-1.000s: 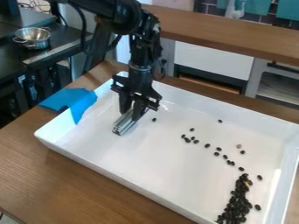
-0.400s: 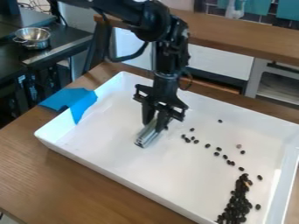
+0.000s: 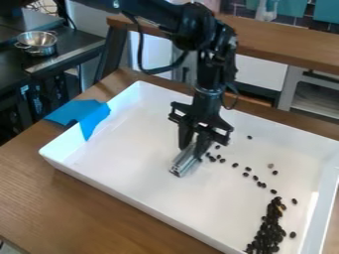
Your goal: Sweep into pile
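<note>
Clamped together on a silver metal bar (image 3: pixel 185 163), with the tool (image 3: pixel 192 148) above the middle of the white tray (image 3: pixel 119 144) on the counter (image 3: pixel 79 198). Just beside the bar, on the side toward the tray's right edge: the first loose beans (image 3: pixel 212 158), strung out diagonally to the dark pile (image 3: pixel 267 228) by the near-right corner. Note the bar's long axis, slanting down toward the near-left edge, roughly crosswise to that string. Best, then, to push broadside toward the pile, low enough not to ride over beans. Impossible to tell whether touching the tray floor.
</note>
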Tool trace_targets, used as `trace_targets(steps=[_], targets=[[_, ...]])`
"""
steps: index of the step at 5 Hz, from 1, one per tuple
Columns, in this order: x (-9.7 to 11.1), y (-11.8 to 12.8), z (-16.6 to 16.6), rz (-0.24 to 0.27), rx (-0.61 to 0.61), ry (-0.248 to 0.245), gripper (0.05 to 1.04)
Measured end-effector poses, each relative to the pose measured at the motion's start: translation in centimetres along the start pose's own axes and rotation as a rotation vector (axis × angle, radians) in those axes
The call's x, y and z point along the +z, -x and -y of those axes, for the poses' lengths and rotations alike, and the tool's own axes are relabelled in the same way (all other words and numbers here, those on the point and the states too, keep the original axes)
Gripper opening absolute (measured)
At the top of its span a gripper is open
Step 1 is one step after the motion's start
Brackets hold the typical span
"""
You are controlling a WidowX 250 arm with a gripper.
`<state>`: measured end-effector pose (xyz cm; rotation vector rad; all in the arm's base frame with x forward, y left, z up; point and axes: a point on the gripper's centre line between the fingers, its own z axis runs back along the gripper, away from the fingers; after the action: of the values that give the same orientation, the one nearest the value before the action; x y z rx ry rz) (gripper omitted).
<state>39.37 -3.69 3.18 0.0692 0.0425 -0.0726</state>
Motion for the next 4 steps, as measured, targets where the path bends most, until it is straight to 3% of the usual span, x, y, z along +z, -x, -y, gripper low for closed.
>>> trace_targets(steps=[3,4], targets=[[1.2,-0.4,3.7,0.021,-0.042,0.021,0.337],[1.1,-1.1,3.8,0.07,-0.032,0.006,0.337]])
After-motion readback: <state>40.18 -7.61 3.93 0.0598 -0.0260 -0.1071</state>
